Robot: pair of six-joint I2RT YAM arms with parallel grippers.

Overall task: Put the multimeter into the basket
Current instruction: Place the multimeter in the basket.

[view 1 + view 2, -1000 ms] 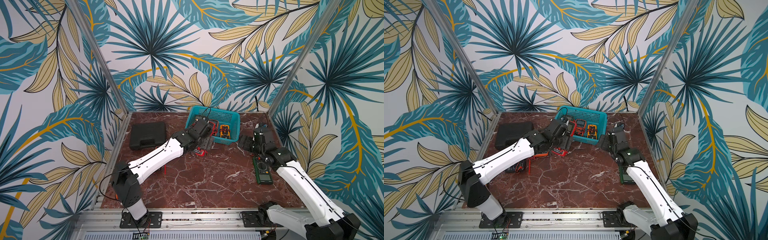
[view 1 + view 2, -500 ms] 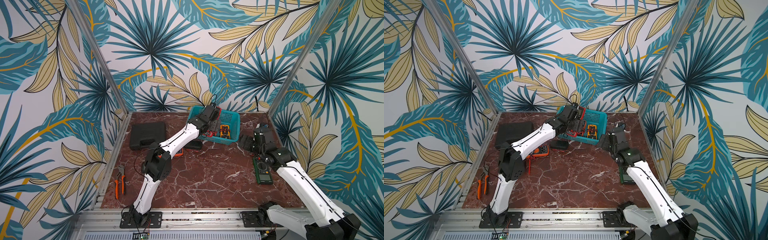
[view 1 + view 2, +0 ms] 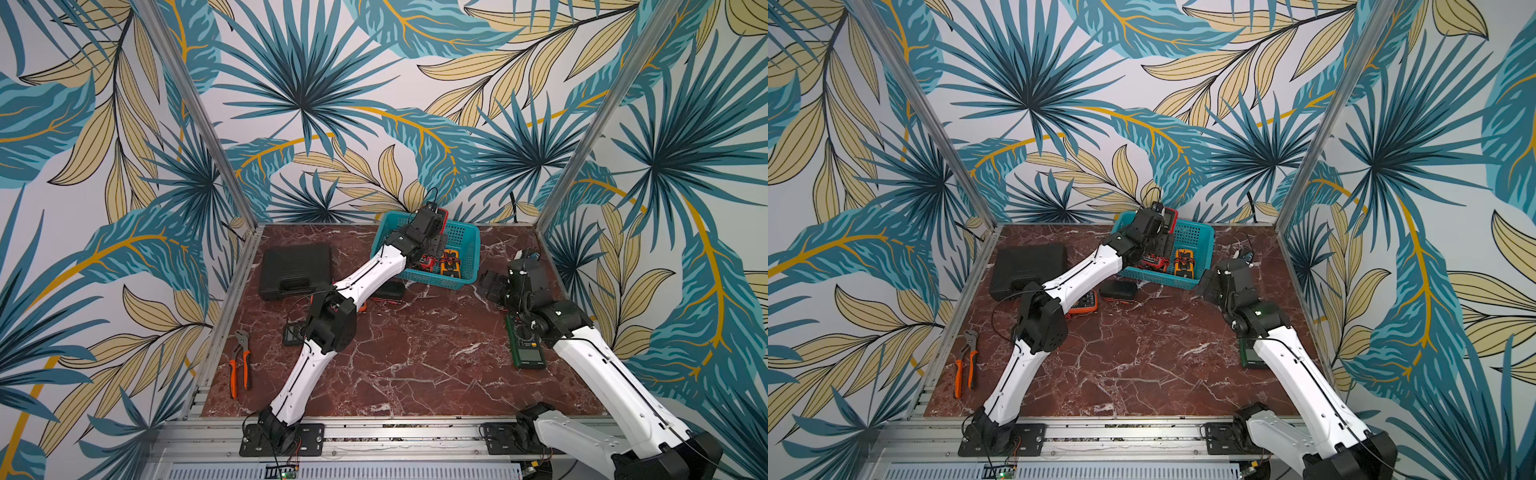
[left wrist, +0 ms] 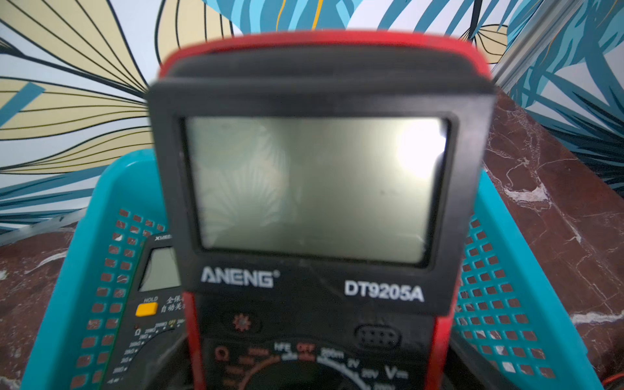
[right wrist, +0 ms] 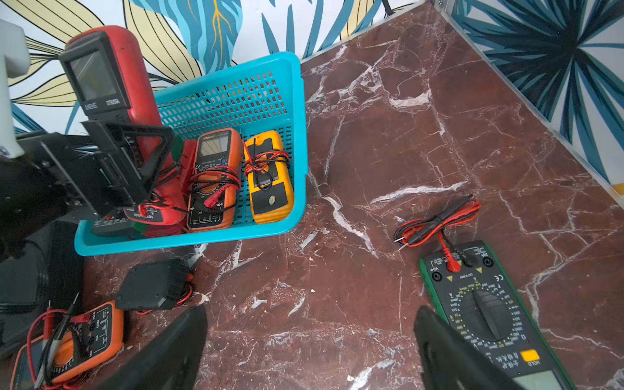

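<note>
The teal basket (image 3: 462,243) (image 3: 1192,240) (image 5: 236,98) stands at the back of the table. My left gripper (image 3: 430,235) (image 5: 131,162) is shut on a red multimeter (image 3: 444,215) (image 3: 1171,216) (image 5: 111,77). It holds the meter upright, screen end up, with the lower end inside the basket. The meter's screen (image 4: 314,189) fills the left wrist view, above the basket rim (image 4: 111,189). My right gripper (image 3: 492,286) (image 3: 1210,286) (image 5: 310,354) is open above bare table right of the basket. A green multimeter (image 3: 525,349) (image 5: 486,304) lies beside it.
An orange multimeter (image 5: 212,179) and a yellow one (image 5: 270,175) lie in the basket. On the table lie an orange multimeter (image 3: 1086,299), a black pouch-like unit (image 3: 388,289), a dark multimeter (image 3: 293,334), a black case (image 3: 296,270) and pliers (image 3: 240,361).
My left arm has carried the red multimeter from the table in front of the basket up and over it. The right arm has stayed where it was.
</note>
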